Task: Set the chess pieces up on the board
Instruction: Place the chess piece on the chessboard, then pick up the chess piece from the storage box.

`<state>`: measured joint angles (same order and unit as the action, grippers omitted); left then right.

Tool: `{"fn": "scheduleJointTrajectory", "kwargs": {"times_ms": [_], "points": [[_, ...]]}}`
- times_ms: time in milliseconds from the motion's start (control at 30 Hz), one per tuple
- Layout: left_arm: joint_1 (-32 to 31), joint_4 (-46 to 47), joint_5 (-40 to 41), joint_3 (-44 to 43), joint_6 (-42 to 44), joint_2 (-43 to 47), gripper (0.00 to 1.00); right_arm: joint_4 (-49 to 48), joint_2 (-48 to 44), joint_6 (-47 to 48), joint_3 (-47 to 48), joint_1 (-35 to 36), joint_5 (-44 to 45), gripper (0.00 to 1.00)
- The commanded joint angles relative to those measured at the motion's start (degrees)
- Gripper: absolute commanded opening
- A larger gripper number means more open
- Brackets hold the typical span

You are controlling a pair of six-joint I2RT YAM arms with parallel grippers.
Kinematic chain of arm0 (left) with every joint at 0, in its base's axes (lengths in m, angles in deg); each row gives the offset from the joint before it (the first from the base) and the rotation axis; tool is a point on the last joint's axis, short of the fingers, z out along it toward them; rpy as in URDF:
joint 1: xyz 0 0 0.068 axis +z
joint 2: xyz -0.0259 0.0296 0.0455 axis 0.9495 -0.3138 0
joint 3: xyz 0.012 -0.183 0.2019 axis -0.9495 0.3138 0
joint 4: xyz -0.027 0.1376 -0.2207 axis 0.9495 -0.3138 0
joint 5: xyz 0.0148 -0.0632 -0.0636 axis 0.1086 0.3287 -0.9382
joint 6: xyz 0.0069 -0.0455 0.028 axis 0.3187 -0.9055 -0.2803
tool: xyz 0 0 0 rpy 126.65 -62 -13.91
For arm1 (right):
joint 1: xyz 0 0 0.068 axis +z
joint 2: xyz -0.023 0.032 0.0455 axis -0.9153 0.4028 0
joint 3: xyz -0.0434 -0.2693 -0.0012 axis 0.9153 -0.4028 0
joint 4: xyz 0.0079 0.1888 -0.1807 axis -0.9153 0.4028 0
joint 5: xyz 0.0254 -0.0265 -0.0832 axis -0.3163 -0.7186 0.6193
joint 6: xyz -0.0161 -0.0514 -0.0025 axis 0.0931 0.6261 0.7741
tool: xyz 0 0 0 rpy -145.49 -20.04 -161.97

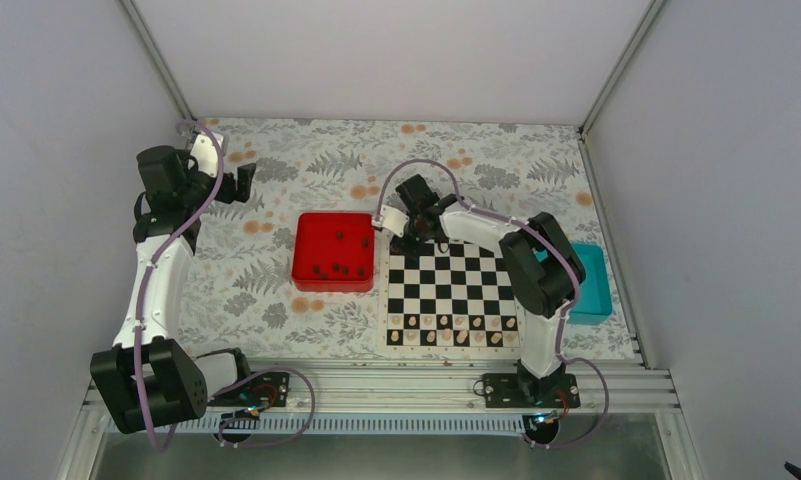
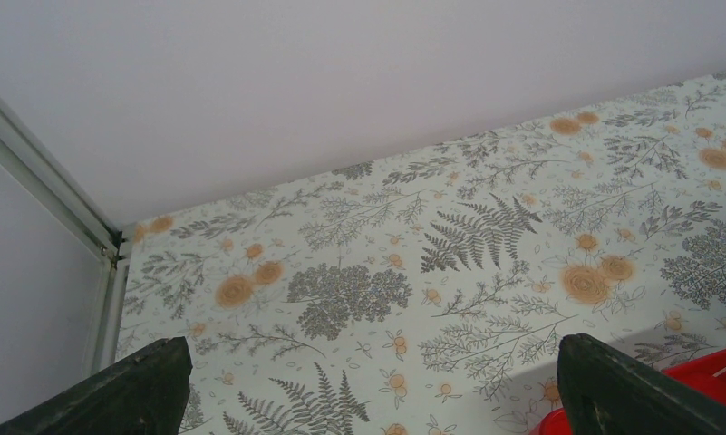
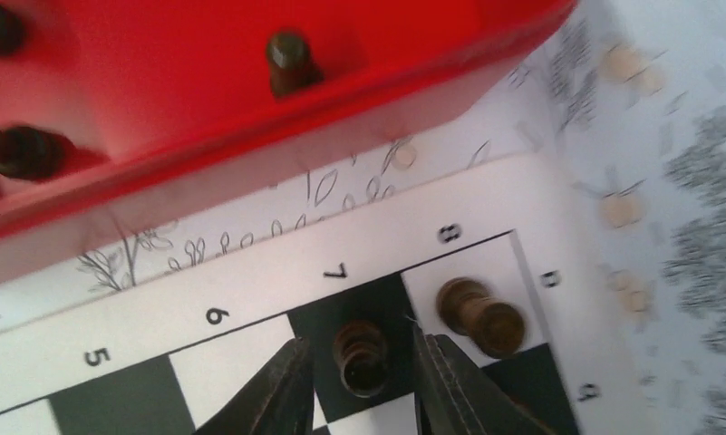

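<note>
The board lies right of centre. My right gripper is at its far left corner. In the right wrist view the right gripper is open, its fingers straddling a dark brown chess piece that stands on the black square by the 7 mark, with a small gap on each side. A second dark piece stands on the white corner square by the 8 mark. Several dark pieces lie in the red tray. My left gripper is open and empty at the far left.
Pale tan pieces fill the board's two near rows. A teal tray sits right of the board, partly behind the right arm. The red tray's wall is close beside the right gripper. The left wrist view shows floral tablecloth and the back wall.
</note>
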<state>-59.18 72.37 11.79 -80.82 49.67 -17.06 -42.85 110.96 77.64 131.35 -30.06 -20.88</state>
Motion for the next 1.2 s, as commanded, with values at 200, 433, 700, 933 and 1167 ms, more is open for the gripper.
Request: {"fn": "scheduleJointTrajectory", "kwargs": {"times_ms": [200, 433, 700, 933, 1167], "points": [[0.38, 0.08, -1.11, 0.04, 0.24, 0.56, 1.0, 10.78, -5.36, 1.78, 19.1, 2.28, -1.61, 0.4], [0.47, -0.09, -0.86, 0.02, 0.24, 0.87, 1.0, 15.5, 4.59, 2.33, 32.72, 7.95, -1.5, 0.46], [0.73, -0.06, -0.81, 0.03, 0.16, 0.87, 1.0, 14.01, 13.21, 2.25, 35.65, 11.23, -2.11, 0.46], [1.08, 0.1, -1.08, 0.29, 0.24, 0.9, 1.0, 9.87, 16.16, 2.53, 33.3, 11.54, -0.43, 0.48], [1.48, 0.19, -1.35, 0.46, 0.33, 0.79, 1.0, 8.41, 18.78, 2.82, 34.08, 11.54, 1.29, 0.49]]}}
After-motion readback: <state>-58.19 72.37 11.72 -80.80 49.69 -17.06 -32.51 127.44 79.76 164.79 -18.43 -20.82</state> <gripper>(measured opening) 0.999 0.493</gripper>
